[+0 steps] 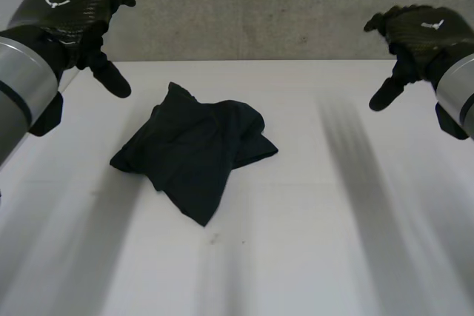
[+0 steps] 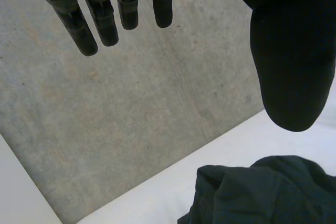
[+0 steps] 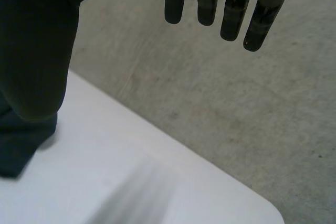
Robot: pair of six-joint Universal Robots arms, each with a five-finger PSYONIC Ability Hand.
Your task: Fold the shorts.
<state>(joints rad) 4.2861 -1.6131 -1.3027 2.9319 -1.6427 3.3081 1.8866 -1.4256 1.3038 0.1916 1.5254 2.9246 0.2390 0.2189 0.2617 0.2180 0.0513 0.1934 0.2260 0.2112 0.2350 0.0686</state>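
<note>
Dark crumpled shorts (image 1: 196,149) lie in a heap on the white table (image 1: 311,242), a little left of its middle. My left hand (image 1: 70,16) hovers high at the far left, open, fingers straight, apart from the cloth. In the left wrist view the shorts (image 2: 262,192) lie below the thumb (image 2: 291,51), with the fingers (image 2: 105,19) spread before the wall. My right hand (image 1: 418,35) hangs open at the far right, well away from the shorts. In the right wrist view its fingers (image 3: 231,9) are straight and a bit of the shorts (image 3: 21,142) shows by the thumb (image 3: 37,45).
A grey concrete wall (image 1: 259,5) lies beyond the table's far edge. Bare white tabletop surrounds the shorts on the right and front.
</note>
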